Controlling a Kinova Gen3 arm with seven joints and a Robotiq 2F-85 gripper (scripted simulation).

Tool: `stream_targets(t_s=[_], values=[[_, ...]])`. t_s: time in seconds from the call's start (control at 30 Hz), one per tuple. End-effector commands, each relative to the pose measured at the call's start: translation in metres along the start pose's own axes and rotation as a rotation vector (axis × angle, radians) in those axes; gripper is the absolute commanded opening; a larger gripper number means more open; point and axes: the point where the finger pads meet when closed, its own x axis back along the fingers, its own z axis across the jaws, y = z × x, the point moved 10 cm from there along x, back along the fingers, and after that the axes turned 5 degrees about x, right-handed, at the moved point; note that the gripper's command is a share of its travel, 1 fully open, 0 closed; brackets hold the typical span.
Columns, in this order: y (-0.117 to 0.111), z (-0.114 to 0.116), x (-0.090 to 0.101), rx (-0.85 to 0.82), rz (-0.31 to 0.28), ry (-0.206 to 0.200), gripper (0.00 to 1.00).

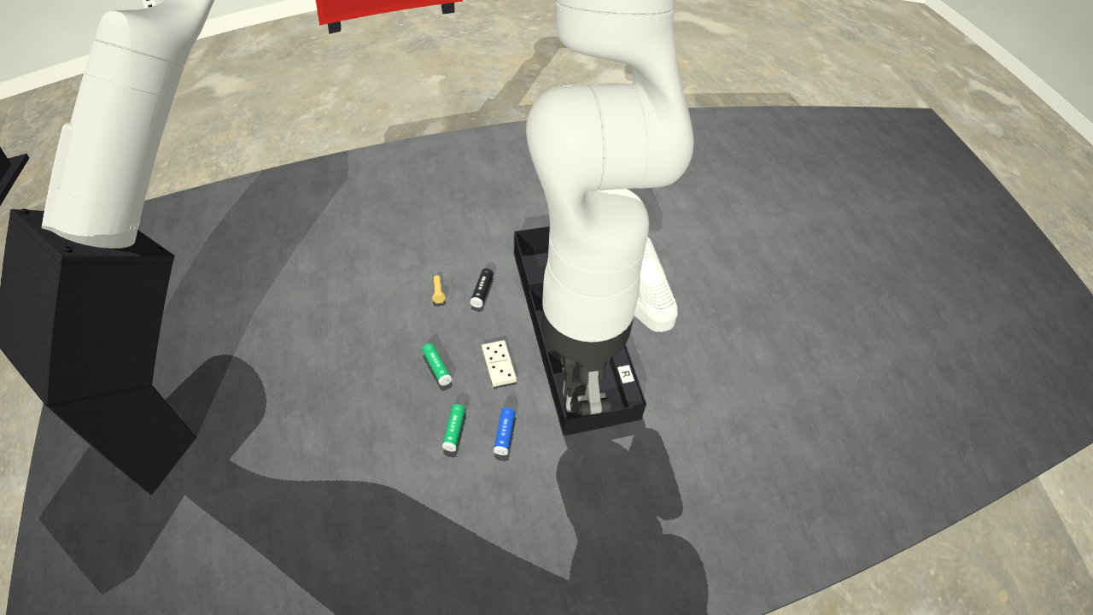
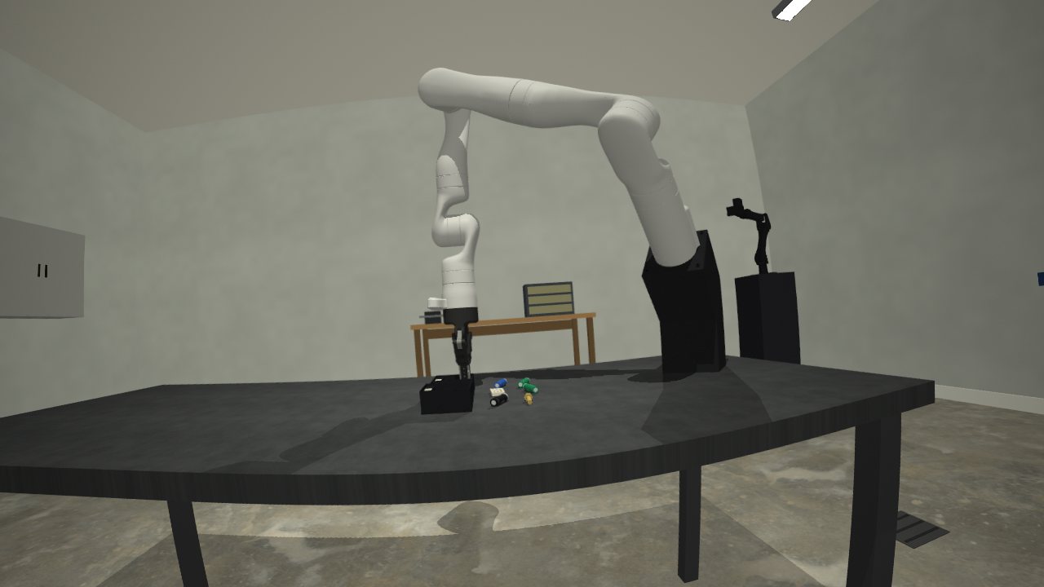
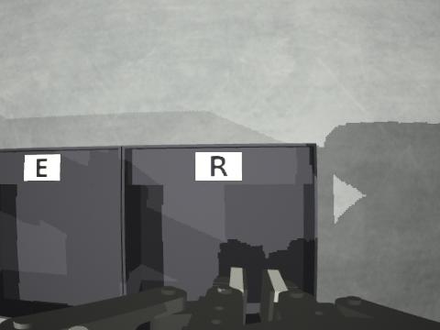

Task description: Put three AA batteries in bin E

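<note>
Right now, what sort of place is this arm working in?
Probably a bare lab or workshop room: a concrete floor, plain walls, a wooden bench at the back, and a curved dark worktable bearing the arm.
</note>
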Motion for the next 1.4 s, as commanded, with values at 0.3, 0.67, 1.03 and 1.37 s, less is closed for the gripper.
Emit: stream_targets(t_s=[0.3,0.67,1.03,1.37], values=[[0.0,0.001,0.0,0.009,0.001,0.003,0.09],[0.002,0.001,0.015,0.005,-0.002,0.0,0.09],[0.001,0.001,0.027,0.005,-0.002,0.0,0.09],[0.002,0.001,0.051,0.004,-0.002,0.0,0.09]])
